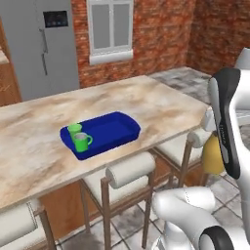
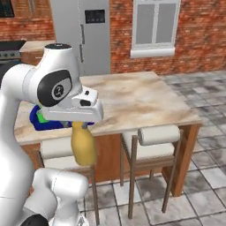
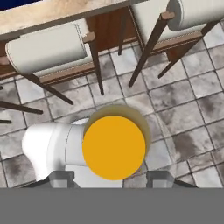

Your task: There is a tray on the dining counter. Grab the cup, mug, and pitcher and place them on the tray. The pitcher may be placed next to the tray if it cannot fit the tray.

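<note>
The dining counter point(image 1: 146, 100) carries the tray point(image 1: 114, 128) near its front edge, with the cup point(image 1: 74, 130) and the mug point(image 1: 82, 141) standing side by side at one end of it. The pitcher point(image 2: 83, 145) hangs off the counter, above the floor and beside the stools point(image 2: 156, 134), clamped at its neck by the gripper point(image 3: 113, 179), whose fingers point(image 3: 159, 178) press close on either side.

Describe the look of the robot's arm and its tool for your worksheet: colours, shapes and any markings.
The arm is glossy white, built of thick rounded tube segments joined by dark grey to black joints. A round black cap on one joint carries a small pale mark, too blurred to read. The tool has two small dark grey, blocky fingertips. No cables are visible.
</note>
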